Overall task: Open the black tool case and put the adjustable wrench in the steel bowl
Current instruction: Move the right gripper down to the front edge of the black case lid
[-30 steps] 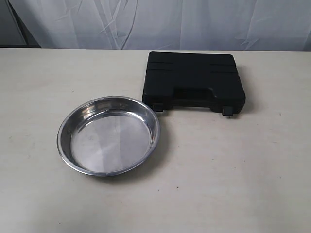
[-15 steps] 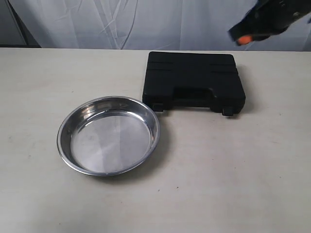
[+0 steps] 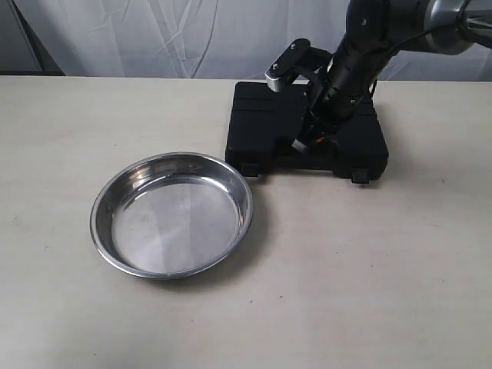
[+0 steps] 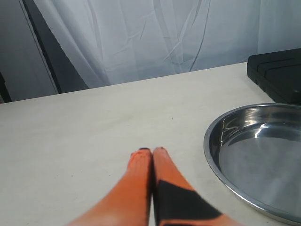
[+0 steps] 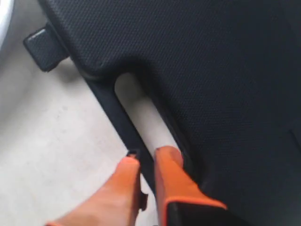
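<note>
The black tool case lies closed at the back of the table, its handle side facing the front. The adjustable wrench is out of view. My right gripper is just above the case's front edge; in the right wrist view its orange fingertips are over the handle bar, just starting to open. The steel bowl sits empty to the front left of the case. My left gripper is shut on nothing above bare table, with the bowl and a case corner beside it.
Two latches stick out of the case's front edge, and one latch shows in the right wrist view. A white curtain hangs behind the table. The bowl's rim nearly touches the case's left front corner.
The right arm came into view from the upper right and dropped toward the case's handle. The case and the bowl have not moved.
</note>
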Available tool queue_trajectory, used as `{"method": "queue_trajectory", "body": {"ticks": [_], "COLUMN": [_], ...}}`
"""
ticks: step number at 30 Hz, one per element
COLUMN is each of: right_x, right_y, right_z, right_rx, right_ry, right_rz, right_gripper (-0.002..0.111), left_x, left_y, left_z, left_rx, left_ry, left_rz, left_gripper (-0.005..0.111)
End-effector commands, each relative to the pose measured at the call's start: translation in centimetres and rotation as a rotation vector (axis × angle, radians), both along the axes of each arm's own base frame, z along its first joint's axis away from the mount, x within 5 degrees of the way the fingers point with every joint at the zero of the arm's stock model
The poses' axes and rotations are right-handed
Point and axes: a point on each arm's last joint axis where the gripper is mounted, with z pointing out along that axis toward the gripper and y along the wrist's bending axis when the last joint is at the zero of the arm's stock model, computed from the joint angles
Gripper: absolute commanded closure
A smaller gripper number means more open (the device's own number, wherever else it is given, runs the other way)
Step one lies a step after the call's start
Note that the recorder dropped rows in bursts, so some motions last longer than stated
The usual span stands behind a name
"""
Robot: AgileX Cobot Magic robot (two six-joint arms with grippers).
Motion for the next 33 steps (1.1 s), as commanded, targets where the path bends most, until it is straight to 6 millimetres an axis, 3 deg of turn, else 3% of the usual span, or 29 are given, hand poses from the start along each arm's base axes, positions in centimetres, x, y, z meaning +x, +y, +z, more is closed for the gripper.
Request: {"method": "queue_trajectory", "body": {"ticks": [1,4,23,24,26,28,33], "right_x": [0.6,0.5,0.8,0.8,0.8,0.6,0.0], "right_y": [0.1,0.1,0.5,0.5,0.4,0.5,0.4], "right_z": [0.1,-0.5,-5.3,-5.3,-5.2,-5.1,-4.0], "right_rx": [0.009,-0.003,-0.013,-0.013,-0.014,-0.005,0.001], "right_ry": [-0.051,-0.018,0.088,0.088,0.091,0.113,0.151], "right_rz": [0.005,0.007,-0.01,-0.01,-0.009,-0.015,-0.015], "right_gripper": [0.068,0.051,0.056,0.058,0.077,0.109,0.108], "left_x": [0.0,0.0,0.0,0.0,0.0,0.0,0.0], "left_y": [0.0,0.0,0.0,0.0,0.0,0.0,0.0], "left_z": [0.2,0.2,0.2,0.2,0.2,0.2,0.2], "left_rx": [-0.008,-0.008,-0.008,-0.008,-0.008,-0.008,-0.008], "left_ry": [-0.018,-0.018,-0.018,-0.018,-0.018,-0.018,-0.018], "left_rz": [0.001,0.001,0.001,0.001,0.001,0.001,0.001], "left_gripper": [0.106,0.106,0.106,0.106,0.106,0.106,0.106]}}
